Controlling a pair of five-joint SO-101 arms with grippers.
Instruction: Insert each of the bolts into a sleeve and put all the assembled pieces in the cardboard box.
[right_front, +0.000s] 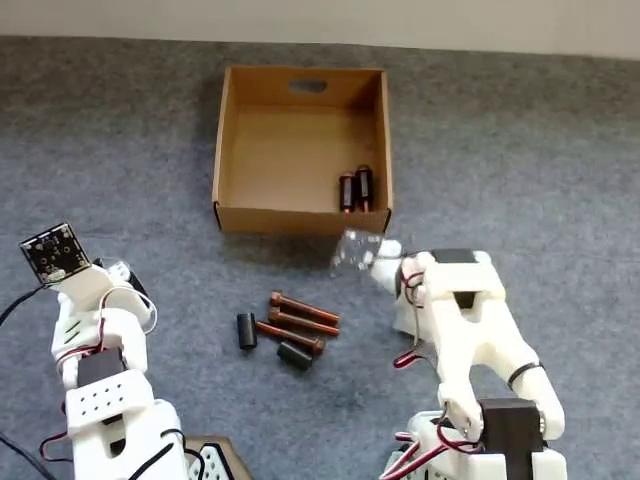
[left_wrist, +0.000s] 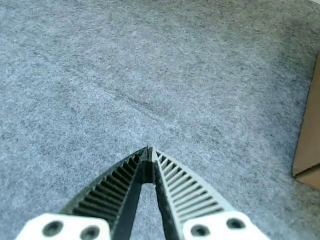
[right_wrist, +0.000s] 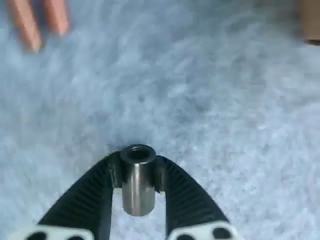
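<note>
Currently: right gripper (right_wrist: 137, 161) clamped on a dark sleeve (right_wrist: 137, 192), hovering right of centre in the high view, just below the cardboard box (right_front: 228, 150) | left gripper (left_wrist: 149, 152) closed on nothing, lower left, over grey carpet (right_front: 520, 150) | three bolts (right_front: 303, 318) and two loose sleeves (right_front: 246, 330) at frame centre | two assembled pieces (right_front: 355, 188) in the box's lower right corner.

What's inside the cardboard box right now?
Two assembled pieces sit side by side in the cardboard box, against its near wall by the right corner. That wall hides its own inner face.
</note>
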